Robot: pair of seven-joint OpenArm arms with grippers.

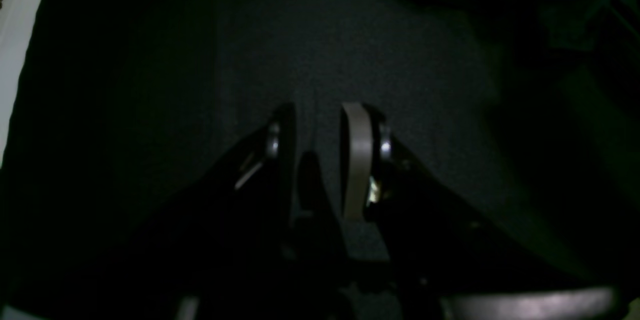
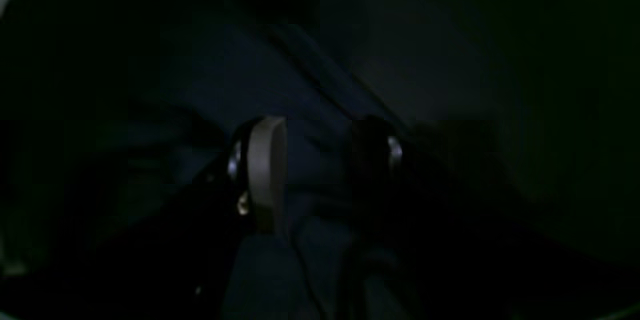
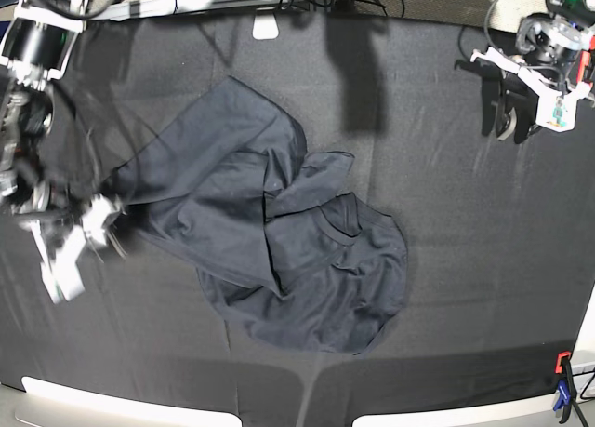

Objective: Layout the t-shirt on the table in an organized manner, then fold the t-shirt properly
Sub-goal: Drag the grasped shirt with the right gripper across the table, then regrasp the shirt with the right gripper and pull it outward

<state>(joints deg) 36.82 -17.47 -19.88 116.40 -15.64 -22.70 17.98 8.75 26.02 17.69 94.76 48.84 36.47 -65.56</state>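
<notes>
While the t-shirt (image 3: 279,232) lies rumpled mid-table (image 3: 465,260), layout looks unfinished. Right gripper (image 3: 102,224), at its left edge, shows parted jaws over dark fabric, holding nothing I can confirm. Left gripper (image 3: 507,111), far right, is partly open and empty. Next: regrasp an edge and spread.

Black-clothed table (image 3: 465,260); crumpled t-shirt (image 3: 279,250) lying on it.
</notes>
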